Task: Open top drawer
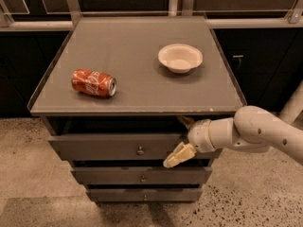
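Observation:
The top drawer [104, 147] is the widest of three dark grey drawers under the grey table top, with a small round metal knob [140, 151] at its centre. A dark gap shows between its front and the table top. My gripper [179, 140] is open in front of the drawer's right part, a little right of the knob. One beige finger [176, 157] points down-left over the drawer's lower edge; the other sits near its upper edge. It holds nothing.
A red soda can [93, 82] lies on its side on the table top [137, 56] at the left. A white bowl [180, 57] stands at the right. Two narrower drawers [109, 176] sit below. Dark cabinets stand behind; speckled floor lies around.

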`<action>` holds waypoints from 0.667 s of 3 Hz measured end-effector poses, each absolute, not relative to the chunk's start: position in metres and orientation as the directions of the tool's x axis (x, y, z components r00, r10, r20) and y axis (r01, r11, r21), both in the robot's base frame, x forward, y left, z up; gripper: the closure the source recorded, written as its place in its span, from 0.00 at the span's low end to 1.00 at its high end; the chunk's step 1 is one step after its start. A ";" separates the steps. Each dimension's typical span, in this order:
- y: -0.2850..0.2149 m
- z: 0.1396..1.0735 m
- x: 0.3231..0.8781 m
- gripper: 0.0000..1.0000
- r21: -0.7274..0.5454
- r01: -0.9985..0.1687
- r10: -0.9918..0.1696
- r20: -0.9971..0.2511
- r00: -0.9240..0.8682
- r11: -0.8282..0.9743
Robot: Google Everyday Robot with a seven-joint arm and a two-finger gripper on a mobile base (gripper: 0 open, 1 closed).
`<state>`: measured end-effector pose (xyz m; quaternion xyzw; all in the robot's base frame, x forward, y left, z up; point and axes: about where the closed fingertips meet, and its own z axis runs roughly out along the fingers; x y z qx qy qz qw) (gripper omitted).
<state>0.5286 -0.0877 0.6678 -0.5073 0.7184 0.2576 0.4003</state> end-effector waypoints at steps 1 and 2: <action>-0.086 0.667 0.528 0.00 -0.033 -0.935 -0.522 -0.836 -0.167 0.352; -0.088 0.653 0.509 0.00 0.024 -0.929 -0.520 -0.823 -0.228 0.370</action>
